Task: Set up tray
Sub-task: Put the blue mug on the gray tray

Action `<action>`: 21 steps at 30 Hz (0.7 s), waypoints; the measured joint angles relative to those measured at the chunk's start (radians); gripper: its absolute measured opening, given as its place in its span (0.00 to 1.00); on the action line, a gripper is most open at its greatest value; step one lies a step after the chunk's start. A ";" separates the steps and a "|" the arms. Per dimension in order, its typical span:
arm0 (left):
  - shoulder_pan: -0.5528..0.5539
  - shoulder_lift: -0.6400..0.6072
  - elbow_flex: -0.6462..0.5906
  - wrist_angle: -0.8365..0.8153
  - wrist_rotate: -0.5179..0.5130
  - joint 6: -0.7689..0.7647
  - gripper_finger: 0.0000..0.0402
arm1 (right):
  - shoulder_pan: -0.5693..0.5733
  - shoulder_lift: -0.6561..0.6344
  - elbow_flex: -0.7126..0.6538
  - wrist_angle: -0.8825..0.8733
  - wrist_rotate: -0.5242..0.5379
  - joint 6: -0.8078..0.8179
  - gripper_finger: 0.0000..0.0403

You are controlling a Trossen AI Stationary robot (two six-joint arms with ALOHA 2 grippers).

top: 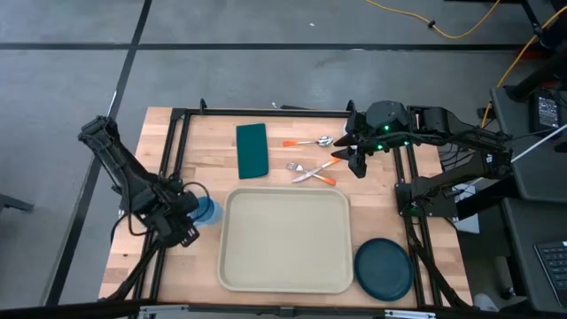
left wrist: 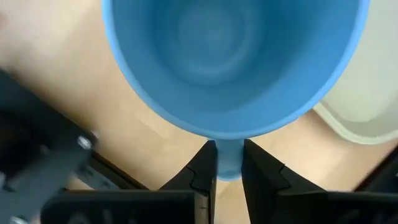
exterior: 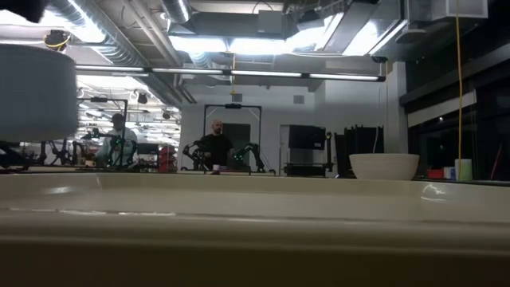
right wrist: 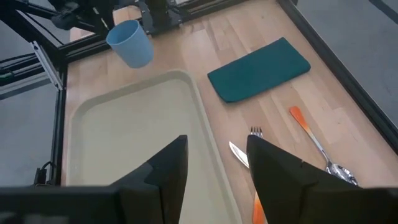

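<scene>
The tray (top: 283,241) lies flat on the wooden table (top: 390,199), its long axis running left to right across the table, its inside bare. The left gripper (left wrist: 229,163) is clamped on the handle of a blue cup (top: 204,210), just beside the tray's left edge. The right gripper (top: 356,160) hangs with its fingers apart above the table past the tray's far right corner, near a fork and knife (top: 312,172) and a spoon (top: 310,141). A green napkin (top: 252,149) lies beyond the tray's far edge. A dark blue plate (top: 384,268) sits just beside the tray's near right corner.
</scene>
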 joint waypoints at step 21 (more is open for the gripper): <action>0.591 -0.036 0.000 0.029 0.123 0.859 0.10 | 0.000 0.000 0.000 0.003 0.000 0.032 0.42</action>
